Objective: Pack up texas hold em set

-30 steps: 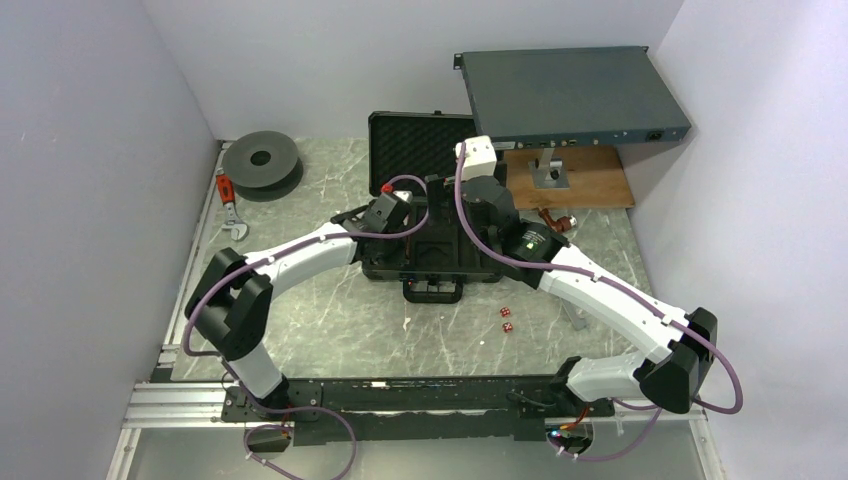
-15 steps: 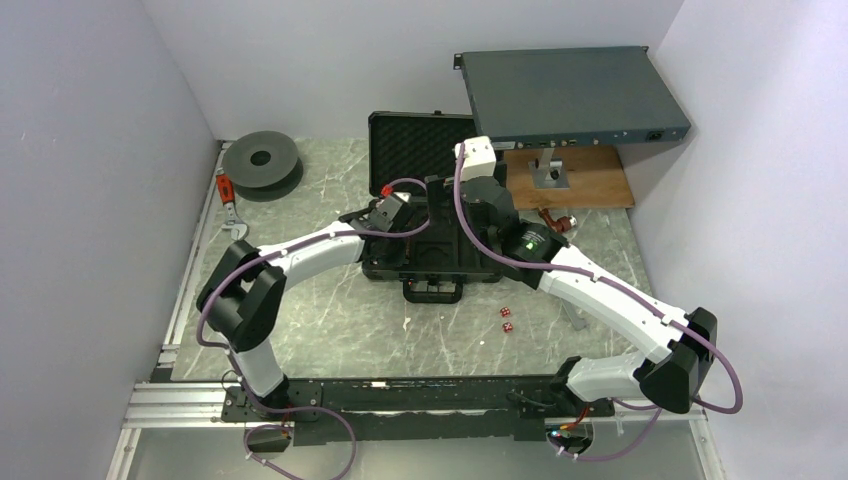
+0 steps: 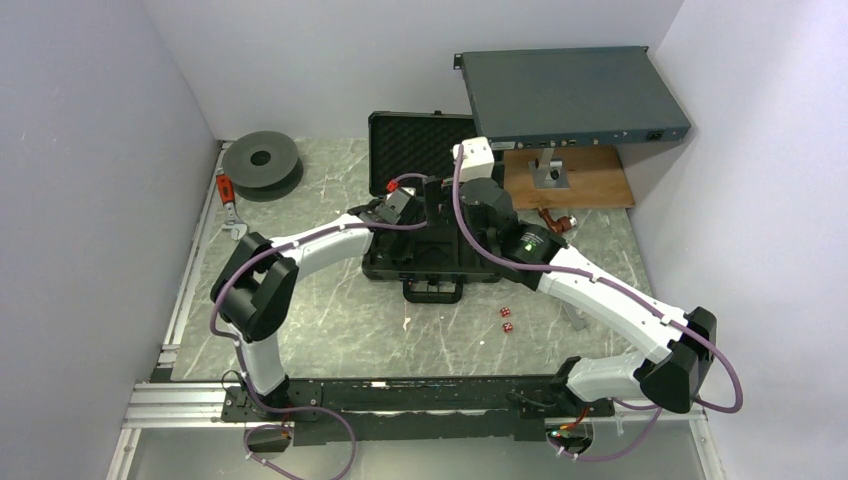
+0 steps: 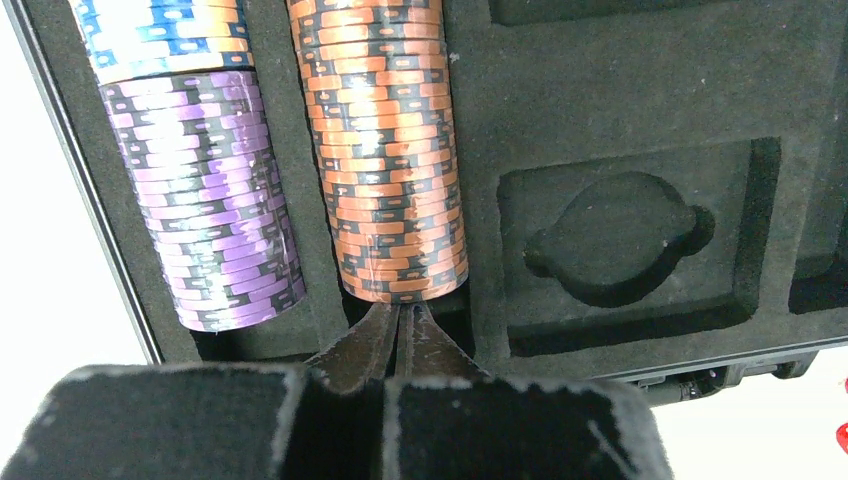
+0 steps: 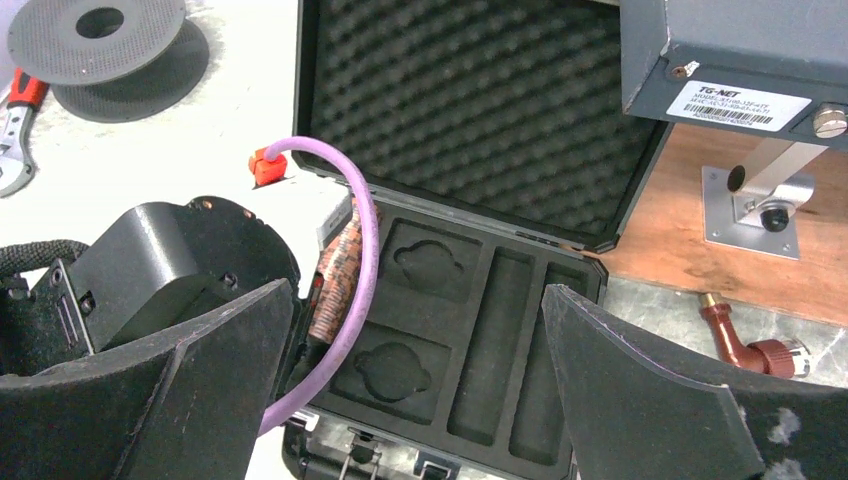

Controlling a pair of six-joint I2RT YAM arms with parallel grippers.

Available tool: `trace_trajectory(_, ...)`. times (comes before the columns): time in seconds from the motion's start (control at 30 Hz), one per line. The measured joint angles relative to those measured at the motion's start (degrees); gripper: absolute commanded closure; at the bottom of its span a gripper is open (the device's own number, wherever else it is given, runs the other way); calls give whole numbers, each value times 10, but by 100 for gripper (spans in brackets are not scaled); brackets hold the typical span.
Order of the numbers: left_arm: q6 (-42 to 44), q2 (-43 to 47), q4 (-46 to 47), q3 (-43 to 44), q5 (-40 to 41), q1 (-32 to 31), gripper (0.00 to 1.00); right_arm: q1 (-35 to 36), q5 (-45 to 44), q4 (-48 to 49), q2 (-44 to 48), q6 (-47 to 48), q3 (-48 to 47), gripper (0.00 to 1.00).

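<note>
Grey marble table (image 3: 330,320) with pale walls round it, both arms reaching in over the black case (image 3: 385,262) that lies open mid-table, handle (image 3: 432,291) toward the arm bases. Egg-crate foam lid (image 5: 470,100) stands up at the far side, slotted tray (image 5: 500,340) flat on the table. Brown chips (image 4: 385,150) lie on edge in one tray slot, purple chips (image 4: 215,200) in the slot beside it at the tray's outer wall, with blue chips (image 4: 160,35) farther along that same slot. Left gripper (image 4: 400,325) is closed, fingers pressed together with nothing between them, tips down in the brown chips' slot right at the near end of that stack; can't tell if they touch it. Right gripper (image 5: 418,295) is spread wide and holds nothing, hovering over the tray just beside the left wrist. Two red dice (image 3: 506,320) sit on the table outside the case, near its handle, to the right. Grey rack box (image 3: 570,95) is raised above a wooden board (image 3: 590,185) at far right, dark spool (image 3: 262,158) far left, a red-handled wrench (image 3: 230,205) near it
</note>
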State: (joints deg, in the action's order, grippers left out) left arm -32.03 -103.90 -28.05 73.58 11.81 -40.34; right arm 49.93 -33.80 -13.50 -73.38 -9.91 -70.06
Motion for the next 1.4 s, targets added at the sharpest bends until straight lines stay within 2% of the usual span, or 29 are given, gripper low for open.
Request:
trace_trajectory(0.23,9,-10,-13,17,-10,8,97,1,0,2,0,3,3,0)
trace_trajectory(0.5,16,10,23,-10,-15,17,71,2,0,2,0,4,4,0)
trace_trajectory(0.8,35,136,26,-60,-21,19,58,9,53,21,7,-10,4,0)
trace_trajectory(1.07,71,265,-45,-96,-10,19,47,19,141,41,35,-47,2,0)
trace_trajectory(1.4,155,456,-130,-101,58,22,31,5,140,-68,33,-73,1,0)
